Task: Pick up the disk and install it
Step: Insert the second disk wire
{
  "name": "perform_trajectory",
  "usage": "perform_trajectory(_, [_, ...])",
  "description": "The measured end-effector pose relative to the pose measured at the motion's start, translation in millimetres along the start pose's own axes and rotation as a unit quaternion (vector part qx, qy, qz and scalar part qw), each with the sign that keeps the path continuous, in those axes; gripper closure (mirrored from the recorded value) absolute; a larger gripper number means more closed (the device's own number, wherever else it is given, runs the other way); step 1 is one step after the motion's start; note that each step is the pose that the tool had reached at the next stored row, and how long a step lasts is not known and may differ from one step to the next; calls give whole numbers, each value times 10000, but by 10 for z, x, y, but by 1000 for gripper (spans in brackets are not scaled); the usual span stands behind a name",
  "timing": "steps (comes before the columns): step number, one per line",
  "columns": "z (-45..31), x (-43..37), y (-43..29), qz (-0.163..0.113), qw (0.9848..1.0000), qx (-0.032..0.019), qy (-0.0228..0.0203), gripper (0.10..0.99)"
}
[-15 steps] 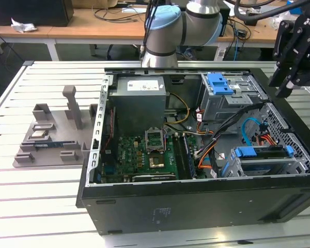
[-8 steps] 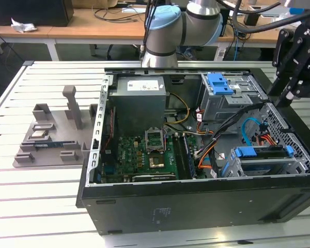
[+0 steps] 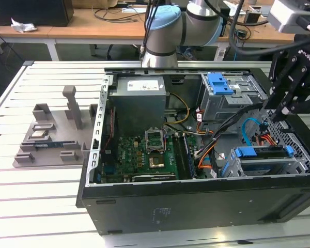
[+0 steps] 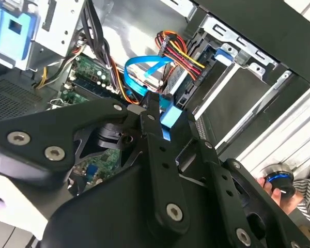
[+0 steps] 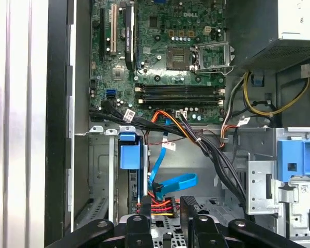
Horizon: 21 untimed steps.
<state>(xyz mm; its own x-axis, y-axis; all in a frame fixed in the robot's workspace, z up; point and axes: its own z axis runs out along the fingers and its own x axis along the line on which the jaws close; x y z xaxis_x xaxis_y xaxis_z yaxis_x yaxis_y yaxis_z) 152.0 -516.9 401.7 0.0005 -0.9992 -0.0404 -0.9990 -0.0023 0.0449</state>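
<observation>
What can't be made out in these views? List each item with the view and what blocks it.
1. Whether the disk sits in the drive bay: in the first wrist view, the bay's metal walls hide whatever lies behind the blue frame.
2. Bay contents, exterior view: the bay's metal walls and the case edge cover them.
3. A hand, second wrist view: partly hidden by the gripper's black body.
4. Parts on the grey fixture, exterior view: too small to identify.

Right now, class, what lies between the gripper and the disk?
In the first wrist view, a looped blue flat cable lies between gripper and disk.
</observation>
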Motion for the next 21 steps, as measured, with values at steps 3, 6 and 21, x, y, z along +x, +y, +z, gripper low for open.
perform_trajectory(3, [73,22,3,-80,10000,-13,3,725])
perform_trajectory(6, [107,23,1,-397,9992,-40,18,725])
perform_trajectory(21, [284,25,36,-726,9973,-53,45,725])
